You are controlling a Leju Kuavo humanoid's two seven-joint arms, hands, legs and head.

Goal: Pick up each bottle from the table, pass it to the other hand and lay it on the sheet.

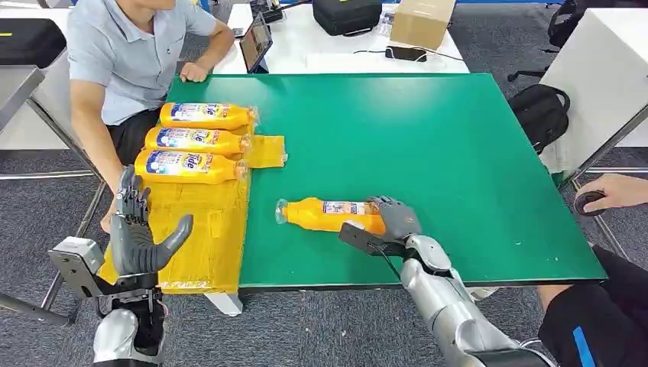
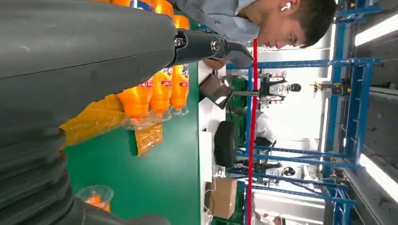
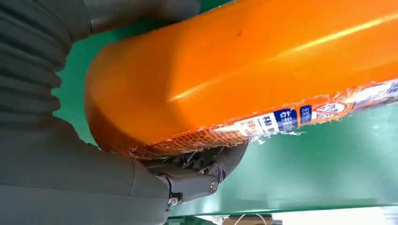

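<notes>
An orange bottle (image 1: 328, 214) with a clear cap lies on the green table (image 1: 428, 138), cap pointing left. My right hand (image 1: 393, 218) grips its base end. In the right wrist view the bottle (image 3: 244, 70) sits in the hand (image 3: 47, 154), with fingers (image 3: 197, 178) curled under it. My left hand (image 1: 141, 233) is raised and open, holding nothing, over the near left part of the yellow sheet (image 1: 202, 229). Three orange bottles (image 1: 197, 141) lie side by side on the sheet's far end and also appear in the left wrist view (image 2: 159, 89).
A person (image 1: 130, 53) sits at the table's far left corner, one hand on the edge. Another person's hand (image 1: 611, 191) holds a small round device at the right. A white table behind carries a laptop (image 1: 256, 42), a black bag (image 1: 348, 15) and a cardboard box (image 1: 420, 21). A backpack (image 1: 541, 113) lies on the floor.
</notes>
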